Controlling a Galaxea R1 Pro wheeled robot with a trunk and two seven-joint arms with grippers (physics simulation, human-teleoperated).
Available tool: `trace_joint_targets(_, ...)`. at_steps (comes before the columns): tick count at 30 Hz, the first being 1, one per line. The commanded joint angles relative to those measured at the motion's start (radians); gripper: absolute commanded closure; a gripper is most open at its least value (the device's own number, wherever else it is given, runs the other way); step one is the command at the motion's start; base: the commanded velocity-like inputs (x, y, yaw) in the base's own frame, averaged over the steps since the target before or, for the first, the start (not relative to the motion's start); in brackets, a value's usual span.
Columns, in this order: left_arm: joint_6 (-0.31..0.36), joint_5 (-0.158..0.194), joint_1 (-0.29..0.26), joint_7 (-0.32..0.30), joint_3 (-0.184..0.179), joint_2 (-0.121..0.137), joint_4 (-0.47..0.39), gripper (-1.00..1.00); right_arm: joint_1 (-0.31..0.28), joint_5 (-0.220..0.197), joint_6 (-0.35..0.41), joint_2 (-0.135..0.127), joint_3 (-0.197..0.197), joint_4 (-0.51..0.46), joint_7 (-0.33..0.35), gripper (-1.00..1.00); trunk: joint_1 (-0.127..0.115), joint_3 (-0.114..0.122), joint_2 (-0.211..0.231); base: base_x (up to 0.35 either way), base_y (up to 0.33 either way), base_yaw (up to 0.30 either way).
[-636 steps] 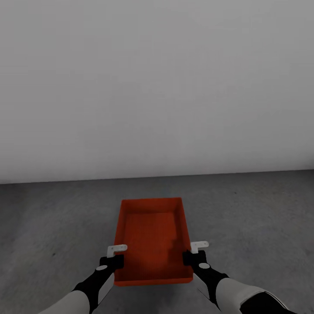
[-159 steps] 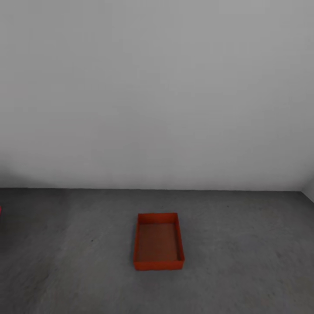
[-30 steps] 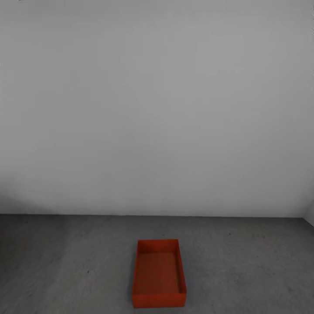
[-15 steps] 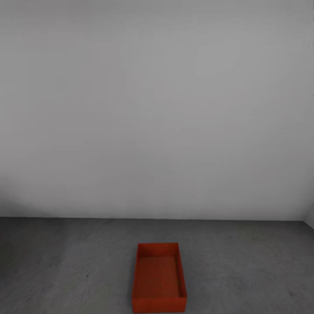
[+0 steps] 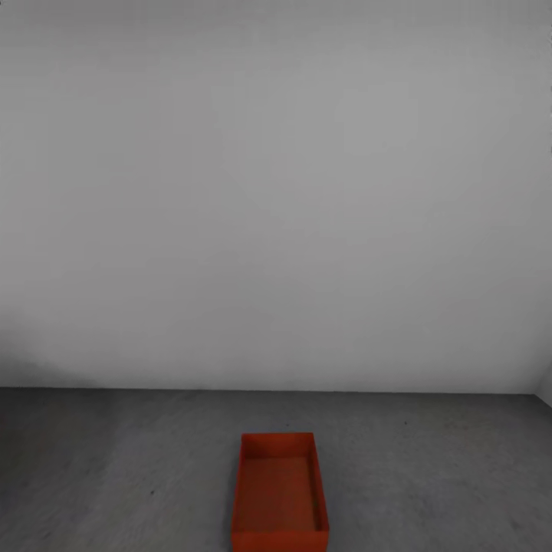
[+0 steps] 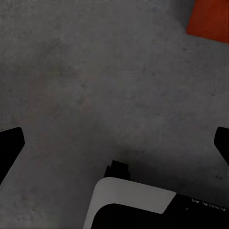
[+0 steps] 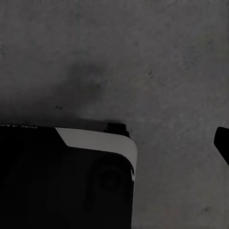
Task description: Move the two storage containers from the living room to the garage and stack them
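A plain white-grey wall [image 5: 276,192] fills most of what I see in front of me, and below it lies the dark grey concrete floor [image 5: 115,475]. On this floor, a little in front of the wall and apart from it, stands one orange-red storage tub [image 5: 279,494]. It is upright, its open side faces up, and its long side points away from me toward the wall. The near end of it is cut by the lower edge of my head view. Nothing is inside it.

My left claw [image 6: 114,143] hangs over the bare floor. Its two dark fingertips [image 6: 9,145] are at the two far sides of the wrist picture, so it is wide open and it holds nothing. A corner of the tub [image 6: 210,19] is near it, but not touching.

From my right claw I see one dark fingertip [image 7: 222,143] over the floor, so I cannot tell how far it is open. Part of my own white and black body [image 7: 67,176] is beside it.
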Motion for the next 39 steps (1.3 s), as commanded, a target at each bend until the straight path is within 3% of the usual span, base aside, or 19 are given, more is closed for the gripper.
trace_joint_targets(1, -0.003, 0.009, -0.001, 0.002, -0.002, 0.001, -0.001, -1.00, -0.002, -0.008, -0.006, 0.001, 0.008, 0.003, -0.001, -1.00, 0.000, 0.000, -0.001, 0.000, 0.000, 0.000)
trace_joint_targets(13, 0.004, 0.017, 0.006, 0.002, -0.004, -0.010, 0.006, -1.00, -0.002, -0.008, -0.006, -0.001, 0.008, 0.003, -0.001, -1.00, 0.000, 0.019, -0.001, 0.000, 0.000, 0.000)
trace_joint_targets(18, -0.002, 0.019, 0.079, 0.000, -0.003, -0.013, 0.006, -1.00, -0.002, -0.009, -0.006, 0.000, 0.008, 0.003, -0.001, -1.00, 0.000, 0.027, -0.001, 0.000, 0.000, 0.000)
trace_joint_targets(21, -0.003, 0.019, 0.089, -0.001, -0.003, -0.014, 0.006, -1.00, -0.002, -0.009, -0.005, -0.002, 0.008, 0.002, -0.001, -1.00, 0.000, 0.031, -0.001, 0.000, 0.000, 0.000)
trace_joint_targets(39, -0.004, 0.020, 0.116, 0.000, -0.003, -0.007, 0.006, -1.00, -0.002, -0.003, 0.004, -0.007, 0.011, 0.002, -0.010, -1.00, 0.000, 0.033, -0.001, 0.000, 0.000, 0.000)
